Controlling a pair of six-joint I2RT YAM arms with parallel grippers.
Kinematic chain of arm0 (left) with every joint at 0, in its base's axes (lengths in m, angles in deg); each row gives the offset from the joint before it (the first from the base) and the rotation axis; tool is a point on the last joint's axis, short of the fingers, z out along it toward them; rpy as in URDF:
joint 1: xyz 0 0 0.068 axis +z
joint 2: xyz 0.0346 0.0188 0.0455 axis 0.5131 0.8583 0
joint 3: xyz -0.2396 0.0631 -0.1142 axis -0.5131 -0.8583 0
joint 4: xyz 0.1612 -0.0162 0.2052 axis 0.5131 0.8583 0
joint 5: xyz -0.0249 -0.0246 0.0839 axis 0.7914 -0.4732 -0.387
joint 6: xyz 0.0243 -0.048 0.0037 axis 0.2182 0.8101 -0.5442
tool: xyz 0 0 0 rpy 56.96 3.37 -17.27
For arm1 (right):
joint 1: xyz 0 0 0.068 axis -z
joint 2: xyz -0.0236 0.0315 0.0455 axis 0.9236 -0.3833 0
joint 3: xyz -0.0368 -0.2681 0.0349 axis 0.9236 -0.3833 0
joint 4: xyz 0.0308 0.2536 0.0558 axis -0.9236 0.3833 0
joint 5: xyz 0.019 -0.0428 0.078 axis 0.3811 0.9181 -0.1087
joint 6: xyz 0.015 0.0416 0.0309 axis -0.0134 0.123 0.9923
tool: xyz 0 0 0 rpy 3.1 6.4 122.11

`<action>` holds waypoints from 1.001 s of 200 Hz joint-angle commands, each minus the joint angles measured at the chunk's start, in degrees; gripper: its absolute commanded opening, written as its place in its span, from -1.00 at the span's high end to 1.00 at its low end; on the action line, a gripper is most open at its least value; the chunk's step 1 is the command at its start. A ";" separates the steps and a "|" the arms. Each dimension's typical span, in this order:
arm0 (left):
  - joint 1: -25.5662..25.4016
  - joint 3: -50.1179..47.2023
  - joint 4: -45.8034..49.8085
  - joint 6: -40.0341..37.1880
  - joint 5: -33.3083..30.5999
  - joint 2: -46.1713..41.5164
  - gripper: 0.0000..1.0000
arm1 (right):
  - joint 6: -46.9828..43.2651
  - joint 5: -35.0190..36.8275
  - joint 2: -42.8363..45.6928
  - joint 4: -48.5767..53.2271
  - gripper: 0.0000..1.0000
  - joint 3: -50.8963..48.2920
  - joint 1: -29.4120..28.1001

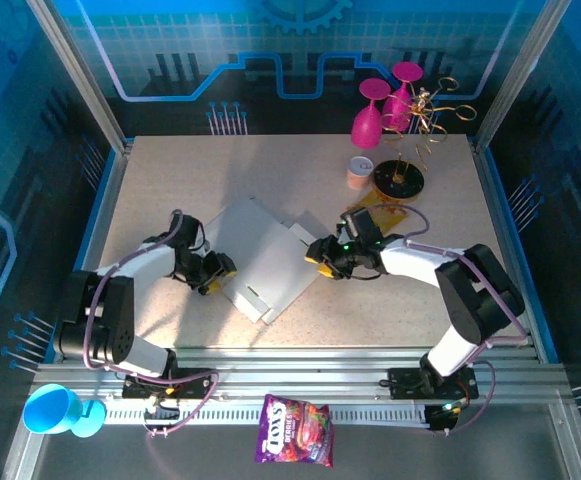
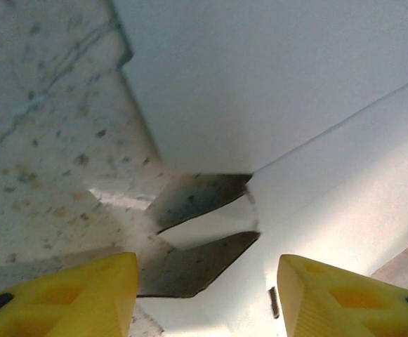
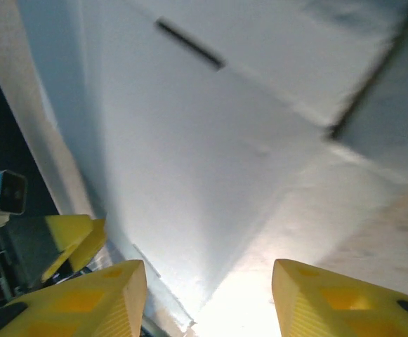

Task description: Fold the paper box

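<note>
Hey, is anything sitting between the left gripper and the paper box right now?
Nothing visible. The left gripper sits right at the edge of the paper box, jaws open, with just the box's own flap and the table ahead of it.

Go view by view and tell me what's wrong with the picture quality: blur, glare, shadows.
Top external: sharp, with a blue cast around the table and the paper box unevenly lit. Left wrist: the box is crisp at its flaps, with dark shadow under them, and washed out toward the lower right. Right wrist: soft and smeared, with glare blowing out the bottom centre and the left side in shade.
</note>
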 commanded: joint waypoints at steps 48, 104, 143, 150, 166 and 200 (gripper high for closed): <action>1.55 -3.90 -7.63 -2.78 7.11 -0.60 -0.14 | -0.65 -2.51 -11.16 -0.40 0.05 8.41 -3.02; 1.55 -6.80 -10.49 1.23 10.80 -3.58 -0.13 | -2.04 -3.42 -15.16 0.78 0.06 9.77 -1.48; 1.55 -7.56 -9.88 4.57 12.24 -8.88 -0.12 | -2.25 -4.10 -15.92 0.58 0.07 9.39 -0.44; 1.50 -7.82 -9.96 5.17 12.69 -9.46 -0.12 | -2.25 -4.13 -16.03 0.48 0.07 9.47 -0.28; 1.54 -8.85 -10.68 6.79 14.11 -10.65 -0.12 | -2.14 -4.34 -16.18 0.48 0.07 9.55 0.07; 1.55 -7.90 -1.72 5.04 8.29 -12.74 -0.09 | -2.08 -5.01 -16.14 0.24 0.07 9.47 0.83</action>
